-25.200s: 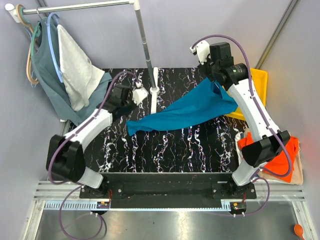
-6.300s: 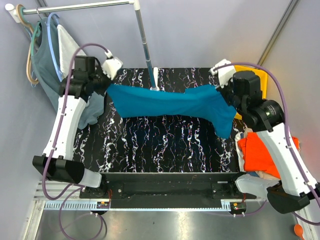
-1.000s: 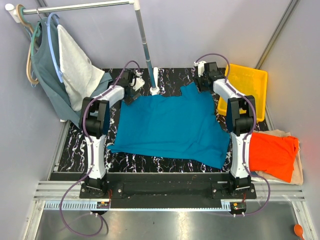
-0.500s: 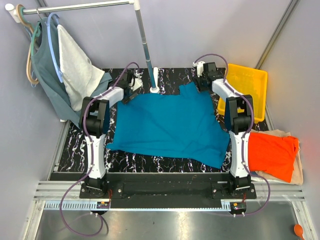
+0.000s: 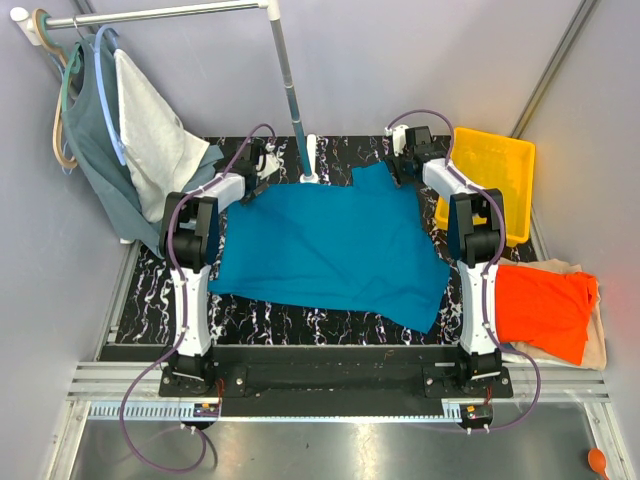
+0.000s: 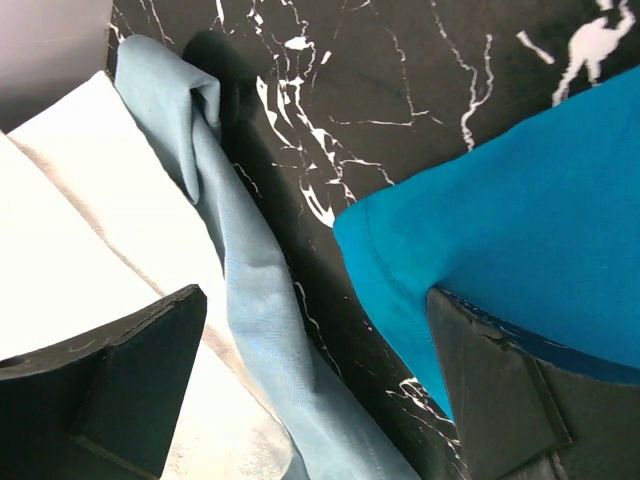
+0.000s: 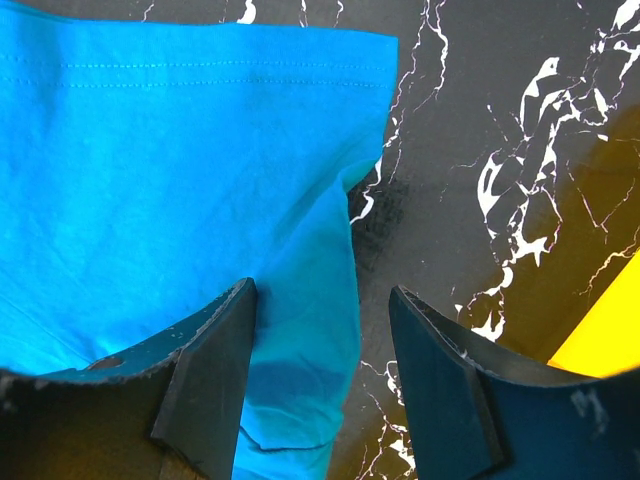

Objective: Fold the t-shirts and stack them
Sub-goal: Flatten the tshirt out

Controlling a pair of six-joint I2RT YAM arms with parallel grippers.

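Observation:
The teal-blue t-shirt point(image 5: 330, 250) lies spread flat on the black marble table point(image 5: 300, 320). My left gripper point(image 5: 262, 163) hovers over its far left corner. In the left wrist view that gripper point(image 6: 315, 330) is open wide above the teal corner point(image 6: 500, 200), gripping nothing. My right gripper point(image 5: 399, 165) is at the far right corner; its jaws point(image 7: 320, 300) stand open with the shirt's edge point(image 7: 180, 170) lying loose between the fingers. The orange t-shirt point(image 5: 545, 310) rests folded on the cream one point(image 5: 597, 345) at the right.
A yellow bin point(image 5: 490, 165) stands at the far right, seen as a yellow corner point(image 7: 600, 340) in the right wrist view. A rail post point(image 5: 305, 175) stands at the far middle. The grey-green top point(image 5: 95, 160) and white cloth point(image 5: 150, 130) hang at the left, reaching the table point(image 6: 240, 290).
Seconds ago the teal shirt hung stretched between both grippers; now it lies flat and released. Over the last second the shirt crept slightly to the left.

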